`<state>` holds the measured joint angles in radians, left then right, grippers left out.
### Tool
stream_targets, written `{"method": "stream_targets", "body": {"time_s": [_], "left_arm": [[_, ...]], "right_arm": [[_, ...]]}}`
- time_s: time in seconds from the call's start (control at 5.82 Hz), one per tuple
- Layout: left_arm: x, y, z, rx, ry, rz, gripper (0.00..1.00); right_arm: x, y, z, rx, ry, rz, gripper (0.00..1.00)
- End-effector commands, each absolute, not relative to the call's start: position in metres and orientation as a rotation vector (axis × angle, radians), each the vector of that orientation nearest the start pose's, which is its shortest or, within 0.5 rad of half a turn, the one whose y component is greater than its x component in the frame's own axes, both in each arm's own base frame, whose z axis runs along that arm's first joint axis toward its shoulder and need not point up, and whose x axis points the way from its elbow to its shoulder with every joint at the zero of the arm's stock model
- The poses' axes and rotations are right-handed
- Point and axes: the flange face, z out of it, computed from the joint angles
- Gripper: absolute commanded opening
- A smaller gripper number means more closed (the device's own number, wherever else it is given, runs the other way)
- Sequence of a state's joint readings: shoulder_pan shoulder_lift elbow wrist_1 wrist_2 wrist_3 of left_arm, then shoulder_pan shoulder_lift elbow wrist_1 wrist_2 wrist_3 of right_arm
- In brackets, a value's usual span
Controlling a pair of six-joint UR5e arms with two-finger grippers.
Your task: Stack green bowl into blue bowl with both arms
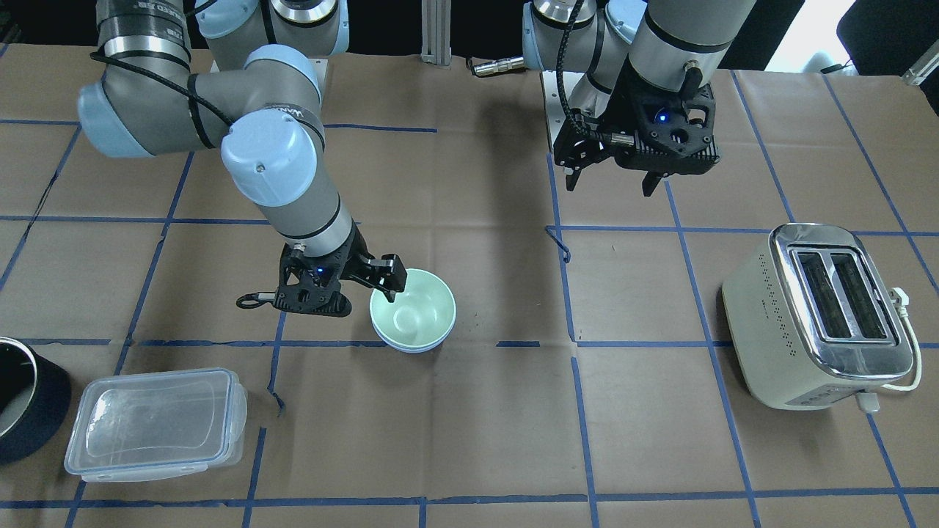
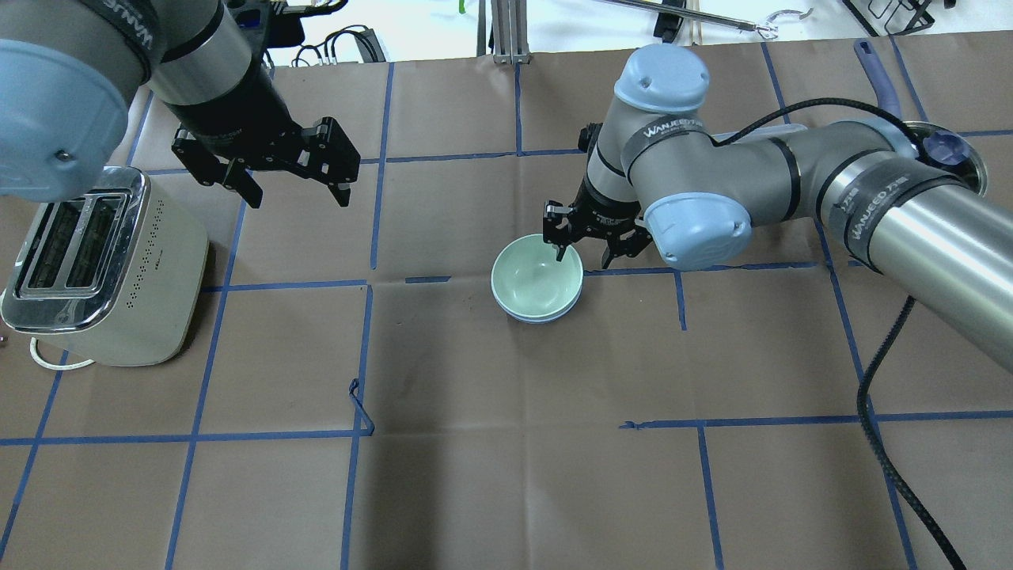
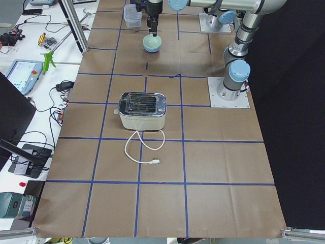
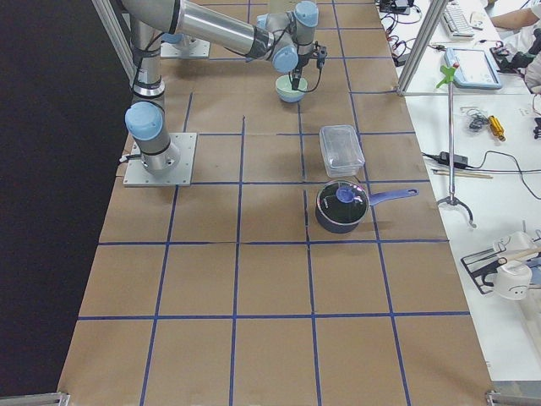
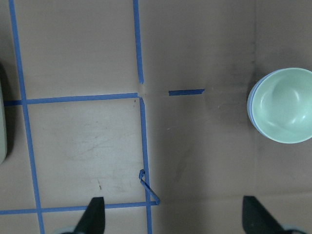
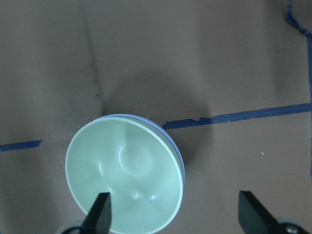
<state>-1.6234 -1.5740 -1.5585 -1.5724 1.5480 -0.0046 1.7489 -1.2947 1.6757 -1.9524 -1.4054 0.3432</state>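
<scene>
The green bowl sits nested inside the blue bowl, of which only a thin rim shows below it. The pair stands mid-table, and both the green bowl and the blue bowl show in the overhead view. My right gripper is open just above them, empty. One fingertip hangs over the green bowl; the other is outside the rim. The blue rim shows beside it. My left gripper is open and empty, raised well away from the bowls, and sees the green bowl at its right edge.
A cream toaster stands on the robot's left side. A clear lidded container and a dark pot are on the right side near the operators' edge. A loose curl of blue tape sticks up mid-table.
</scene>
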Motion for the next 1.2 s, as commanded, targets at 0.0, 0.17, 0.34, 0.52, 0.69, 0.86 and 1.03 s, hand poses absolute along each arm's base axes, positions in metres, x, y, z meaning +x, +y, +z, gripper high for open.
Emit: {"method": "stream_targets", "body": {"time_s": [0.0,0.17,0.34,0.52,0.69,0.86,1.03], "left_arm": [[-0.161,-0.486,0.492,0.075,3.162,-0.011,0.98],[-0.161,-0.486,0.492,0.075,3.161,-0.011,0.98],[-0.161,-0.486,0.493,0.075,3.159,-0.014,0.98],[-0.159,-0.485,0.493,0.070,3.159,-0.011,0.98],[-0.159,-0.485,0.493,0.070,3.159,-0.011,0.98],[-0.158,-0.485,0.494,0.066,3.159,-0.004,0.99],[-0.158,-0.484,0.493,0.065,3.159,0.010,0.99]], "right_arm": [[0.209,-0.547,0.427,0.332,2.996,0.170,1.00],[0.182,-0.531,0.457,0.261,3.061,0.220,1.00],[0.165,-0.506,0.481,0.218,3.149,0.232,1.00],[0.161,-0.481,0.500,0.219,3.154,0.265,1.00],[0.158,-0.476,0.499,0.229,3.148,0.281,1.00],[0.155,-0.472,0.499,0.239,3.144,0.245,1.00],[0.155,-0.470,0.492,0.234,3.145,0.226,0.99]]}}
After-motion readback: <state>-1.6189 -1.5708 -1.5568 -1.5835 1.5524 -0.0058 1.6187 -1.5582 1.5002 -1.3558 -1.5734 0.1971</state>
